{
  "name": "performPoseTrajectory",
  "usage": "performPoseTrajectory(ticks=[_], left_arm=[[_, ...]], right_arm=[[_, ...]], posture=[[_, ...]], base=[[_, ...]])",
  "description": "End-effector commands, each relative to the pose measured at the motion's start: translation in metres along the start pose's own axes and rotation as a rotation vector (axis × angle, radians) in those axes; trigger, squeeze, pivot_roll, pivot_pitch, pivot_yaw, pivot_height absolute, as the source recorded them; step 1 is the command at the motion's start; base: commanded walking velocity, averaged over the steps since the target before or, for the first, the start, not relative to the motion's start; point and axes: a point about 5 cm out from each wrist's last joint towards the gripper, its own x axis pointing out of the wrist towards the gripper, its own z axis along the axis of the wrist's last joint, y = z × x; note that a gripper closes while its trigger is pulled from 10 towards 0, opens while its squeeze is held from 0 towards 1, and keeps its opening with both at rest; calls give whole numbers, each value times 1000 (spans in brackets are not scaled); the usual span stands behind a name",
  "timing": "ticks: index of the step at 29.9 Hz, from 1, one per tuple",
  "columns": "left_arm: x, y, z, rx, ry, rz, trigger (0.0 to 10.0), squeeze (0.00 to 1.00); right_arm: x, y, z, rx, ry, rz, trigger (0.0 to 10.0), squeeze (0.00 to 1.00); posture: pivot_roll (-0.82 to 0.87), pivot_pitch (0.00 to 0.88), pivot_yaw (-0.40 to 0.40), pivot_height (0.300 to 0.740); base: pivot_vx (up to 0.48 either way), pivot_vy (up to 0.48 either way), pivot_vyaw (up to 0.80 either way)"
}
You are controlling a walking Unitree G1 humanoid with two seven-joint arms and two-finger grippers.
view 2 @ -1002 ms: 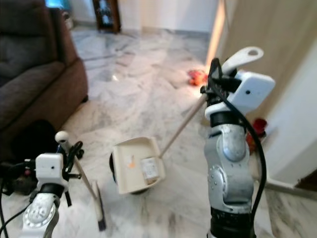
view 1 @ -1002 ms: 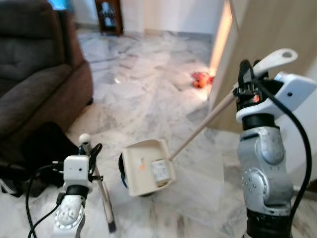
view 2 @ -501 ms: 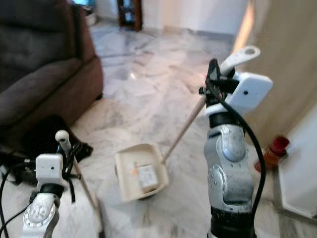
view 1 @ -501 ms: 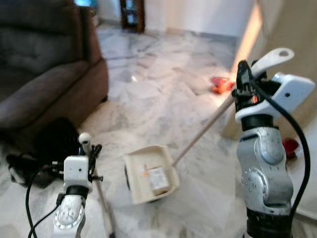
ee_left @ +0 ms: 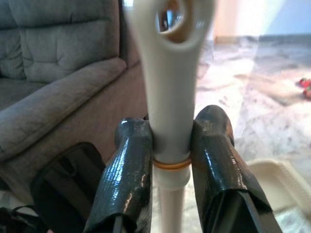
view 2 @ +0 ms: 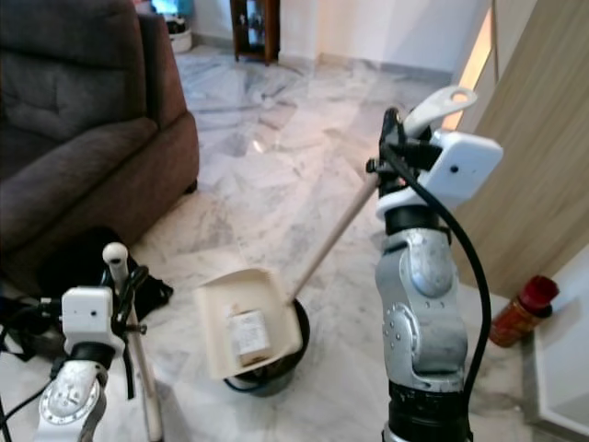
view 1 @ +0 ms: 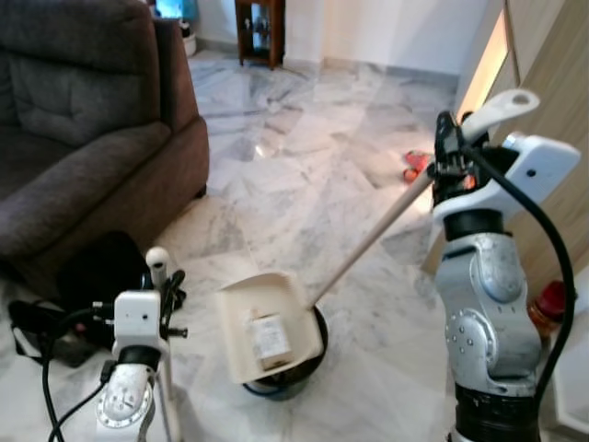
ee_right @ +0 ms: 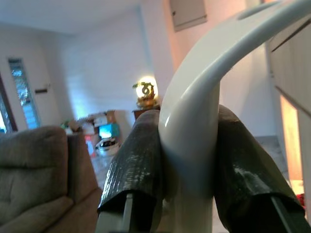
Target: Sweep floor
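My right gripper [ee_right: 187,160] clamped on glossy curved cream dustpan handle [view 1: 492,104] | pan [view 1: 262,327] tilted over dark round bin [view 1: 285,382] on veined marble floor [view 1: 304,175] | my left gripper [ee_left: 170,150] pinching smooth cream broom handle [ee_left: 167,73] | pan's label unreadable

Dark brown sofa [view 1: 83,138] at far left on marble floor [view 1: 304,175]. Black bag [view 1: 97,276] with cables at its foot. Dark wooden cabinet [view 1: 258,28] at back wall. Small red-orange item [view 1: 414,166] on floor near lit doorway. Red bottle [view 2: 520,308] standing upright at right, beside wood-panel wall [view 2: 543,166].
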Motion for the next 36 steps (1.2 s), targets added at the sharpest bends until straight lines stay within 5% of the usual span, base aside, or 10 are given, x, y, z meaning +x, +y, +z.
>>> performPoseTrajectory(ticks=[1,19,36], left_arm=[[4,0,9,10,-45,-4,10000,0],[4,1,9,8,-49,-8,10000,0],[4,1,10,14,-54,-12,10000,0]], right_arm=[[1,5,14,58,-64,19,10000,0],[-1,11,14,40,-73,32,10000,0],[-9,33,24,-101,-176,97,10000,0]], posture=[[109,84,-5,740],[109,95,4,740],[107,95,5,740]], base=[[259,0,0],[63,0,0],[0,0,0]])
